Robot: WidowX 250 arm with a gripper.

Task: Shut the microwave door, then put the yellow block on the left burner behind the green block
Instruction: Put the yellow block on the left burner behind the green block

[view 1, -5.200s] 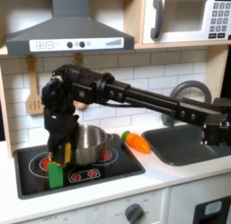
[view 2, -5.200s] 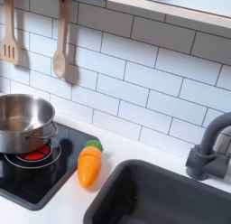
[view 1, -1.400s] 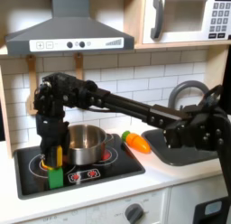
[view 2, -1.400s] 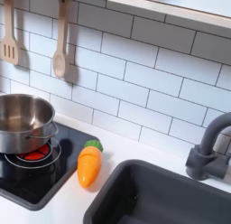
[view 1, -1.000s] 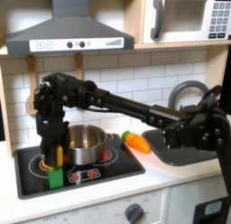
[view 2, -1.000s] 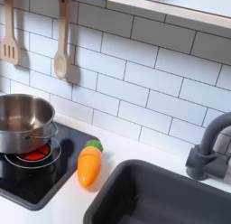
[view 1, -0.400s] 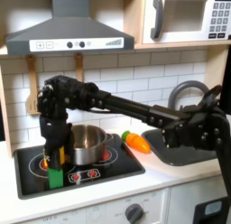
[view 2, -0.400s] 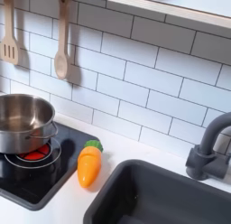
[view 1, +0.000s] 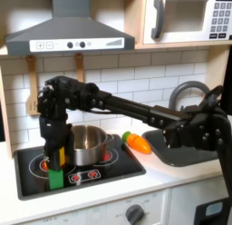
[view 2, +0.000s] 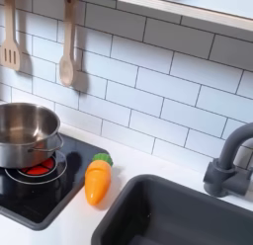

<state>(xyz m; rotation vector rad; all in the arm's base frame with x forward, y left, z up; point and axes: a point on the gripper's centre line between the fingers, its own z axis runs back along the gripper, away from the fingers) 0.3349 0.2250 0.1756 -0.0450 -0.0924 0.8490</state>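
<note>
The arm [view 1: 136, 106] was matte black throughout: chunky boxy joint housings linked by slimmer straight segments, in the first exterior view. Its gripper [view 1: 54, 156] looked black too, though blur hid finer details.

Steel pot [view 2: 25, 132] sitting on stove burner [view 2: 38, 169]; carrot [view 2: 97, 180] lying between stove and sink [view 2: 168, 221]; wooden spoon [view 2: 66, 51] hanging on tiles.

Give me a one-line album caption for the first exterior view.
Toy kitchen: the arm's tool lowers a yellow block onto the stove just behind the green block, beside a steel pot; microwave door shut.
</note>
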